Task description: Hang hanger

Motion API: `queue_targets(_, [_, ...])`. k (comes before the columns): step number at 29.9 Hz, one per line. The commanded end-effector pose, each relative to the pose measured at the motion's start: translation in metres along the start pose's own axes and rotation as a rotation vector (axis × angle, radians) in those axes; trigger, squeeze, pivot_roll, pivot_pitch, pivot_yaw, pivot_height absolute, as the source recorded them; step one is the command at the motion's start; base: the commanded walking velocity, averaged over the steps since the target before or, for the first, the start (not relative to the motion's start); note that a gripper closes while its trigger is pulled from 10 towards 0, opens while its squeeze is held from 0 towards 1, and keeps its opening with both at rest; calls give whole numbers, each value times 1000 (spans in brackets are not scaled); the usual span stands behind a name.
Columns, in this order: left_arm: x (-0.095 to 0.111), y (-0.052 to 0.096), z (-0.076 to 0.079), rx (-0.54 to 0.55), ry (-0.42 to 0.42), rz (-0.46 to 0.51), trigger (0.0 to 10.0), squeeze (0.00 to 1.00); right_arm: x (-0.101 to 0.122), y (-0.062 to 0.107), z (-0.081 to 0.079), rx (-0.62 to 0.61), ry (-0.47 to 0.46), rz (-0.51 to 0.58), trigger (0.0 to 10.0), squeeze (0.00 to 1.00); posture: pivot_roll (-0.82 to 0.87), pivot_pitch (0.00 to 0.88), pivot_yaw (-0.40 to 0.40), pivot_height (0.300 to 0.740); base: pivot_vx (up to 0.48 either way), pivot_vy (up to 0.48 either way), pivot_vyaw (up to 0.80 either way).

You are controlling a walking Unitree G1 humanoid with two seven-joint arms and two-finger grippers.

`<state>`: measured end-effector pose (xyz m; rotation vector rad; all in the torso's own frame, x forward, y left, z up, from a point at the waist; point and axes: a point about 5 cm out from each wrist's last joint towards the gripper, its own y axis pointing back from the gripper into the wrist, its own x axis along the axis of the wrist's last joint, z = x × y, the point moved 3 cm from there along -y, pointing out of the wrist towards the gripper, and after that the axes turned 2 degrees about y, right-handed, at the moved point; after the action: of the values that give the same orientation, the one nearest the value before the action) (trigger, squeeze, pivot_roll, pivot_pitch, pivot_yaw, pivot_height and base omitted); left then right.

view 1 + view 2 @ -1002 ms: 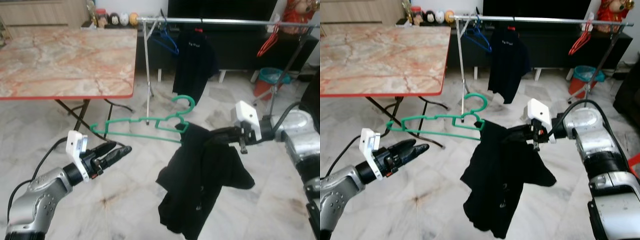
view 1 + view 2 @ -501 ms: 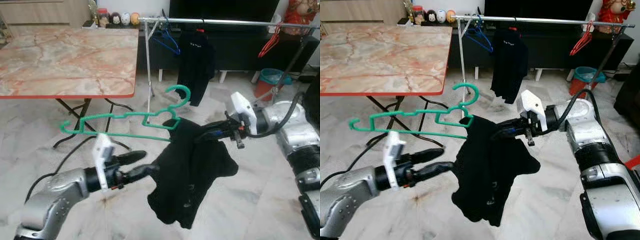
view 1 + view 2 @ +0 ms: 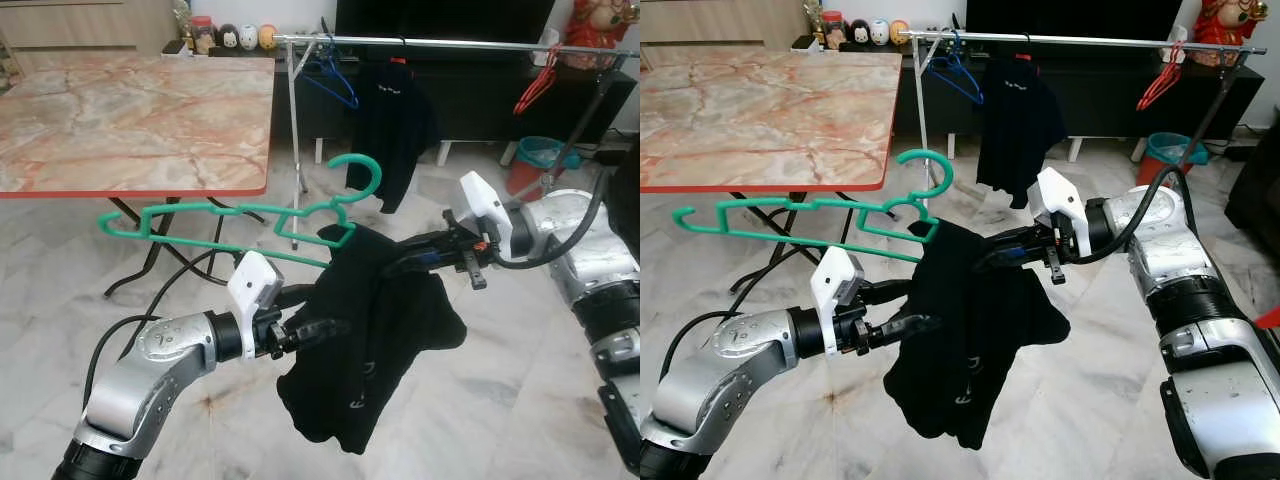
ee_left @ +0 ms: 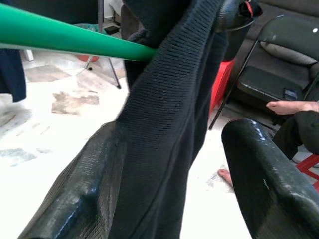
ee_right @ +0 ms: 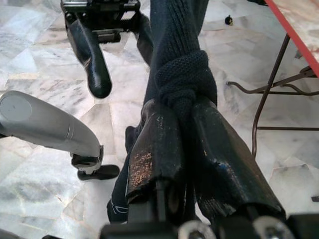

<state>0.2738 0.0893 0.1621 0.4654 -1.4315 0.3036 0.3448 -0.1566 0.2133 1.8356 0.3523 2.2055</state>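
Table: you have the marble-topped folding table at your far left, well apart from the work and no part of it

Left gripper: your left gripper has come across from low on the left over the last second and now reaches into the hanging cloth; its fingers stand apart with a fold of fabric running between them, released and not pinching yet

Green hanger: the green hanger is held up in the air between your arms, hook upward, its left end free and its right end buried in the garment; it sits higher and further left in view than a second ago

Black garment: the black garment drapes from the hanger's right end and hangs clear of the floor; only one shoulder looks seated, so dressing seems unfinished

Right gripper: your right gripper is clenched on a bunched knot of the garment, and that grip seems to carry the whole load

Rail: the clothes rail stands well behind, with a blue hanger, a dark shirt and red hangers on it

What it means: the hook is not on the rail yet; with your left now at the cloth, closing there would likely let you steady it before you hang
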Motion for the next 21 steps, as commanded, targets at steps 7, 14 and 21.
queue_targets(7, [-7, 17, -10, 44, -45, -67, 10000, 0, 2, 2, -1, 27, 17, -16, 10000, 0, 102, 0, -43, 740, 0, 0, 0])
queue_targets(14, [9, 5, -17, 110, -67, 50, 10000, 0, 3, -3, -5, 55, 15, -16, 10000, 0, 98, 0, -47, 740, 0, 0, 0])
queue_targets(21, [8, -2, -2, 7, -28, 59, 10000, 0, 2, -3, -5, 58, 13, -25, 10000, 0, 91, 0, -48, 740, 0, 0, 0])
